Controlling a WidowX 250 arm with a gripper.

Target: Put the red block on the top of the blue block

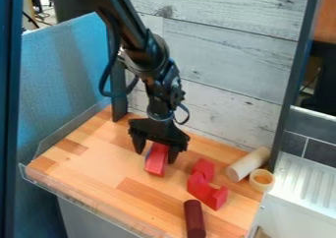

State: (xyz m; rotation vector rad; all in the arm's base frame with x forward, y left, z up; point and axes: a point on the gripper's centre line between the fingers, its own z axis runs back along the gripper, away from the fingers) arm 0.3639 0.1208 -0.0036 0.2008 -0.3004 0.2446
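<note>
The gripper (158, 151) hangs down over the wooden table (92, 170), a little left of the middle of the view, and its black arm (144, 50) comes in from the upper left. Its two fingers stand wide apart, one on each side of the red block (156, 162); whether they touch the sides of this block, I cannot tell. The red block lies between them, its near end pointing towards the front edge of the table. Along its left side in the view there shows a narrow blue strip (148, 153), partly hidden, and I cannot tell if it is under the red block or only beside it. To the right of the gripper are some red pieces (206, 192), close together, with a notch in the nearer part. In front of them lies a dark red cylinder (195, 219), near the front edge. At the right side of the table a pale wooden cylinder (248, 164) lies on its side, and just beside it is a small pale ring (262, 179), orange inside. Behind the table stands a wall (223, 60) of whitish boards, at the left is a blue panel (62, 74), and at the right is a white ribbed surface (305, 183).
</note>
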